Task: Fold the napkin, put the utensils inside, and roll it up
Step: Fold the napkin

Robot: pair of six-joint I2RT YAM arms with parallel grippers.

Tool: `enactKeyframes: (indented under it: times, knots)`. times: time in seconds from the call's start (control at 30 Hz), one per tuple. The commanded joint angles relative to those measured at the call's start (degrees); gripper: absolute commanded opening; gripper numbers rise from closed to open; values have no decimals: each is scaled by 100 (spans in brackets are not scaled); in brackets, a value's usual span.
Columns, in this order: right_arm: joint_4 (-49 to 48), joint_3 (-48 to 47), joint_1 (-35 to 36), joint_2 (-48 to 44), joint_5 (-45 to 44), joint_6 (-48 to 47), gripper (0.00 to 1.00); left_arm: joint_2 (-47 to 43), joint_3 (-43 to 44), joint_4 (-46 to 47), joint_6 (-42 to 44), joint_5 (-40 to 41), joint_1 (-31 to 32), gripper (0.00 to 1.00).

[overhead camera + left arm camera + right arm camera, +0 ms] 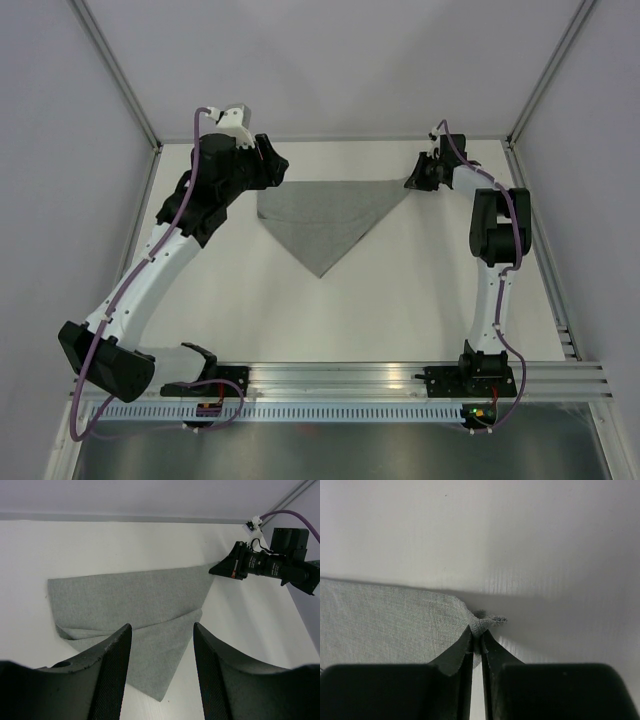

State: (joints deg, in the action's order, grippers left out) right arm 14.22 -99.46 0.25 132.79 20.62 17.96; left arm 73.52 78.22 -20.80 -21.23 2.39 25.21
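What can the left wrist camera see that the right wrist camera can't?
Only the left wrist view shows the left gripper, open with nothing in it. It also shows the whole folded napkin, and the right gripper from outside, at the napkin's far corner. Only the right wrist view shows, up close, that corner bunched and pinched between the right gripper's shut fingers. Both show the grey napkin and the white table.
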Motion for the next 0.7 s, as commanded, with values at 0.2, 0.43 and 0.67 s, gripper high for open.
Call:
enactKeyframes:
  times: [0.2, 0.43, 0.67]
  knots:
    - [-437, 489, 177, -1281, 91, -740, 8, 22, -52, 234, -206, -151, 1, 58]
    - [-542, 1007, 773, -1993, -154, -1706, 6, -13, -87, 269, -241, -178, 1, 58]
    - [-534, 1578, 1521, -2696, -576, -2725, 6, -57, -70, 269, -276, -195, 1, 58]
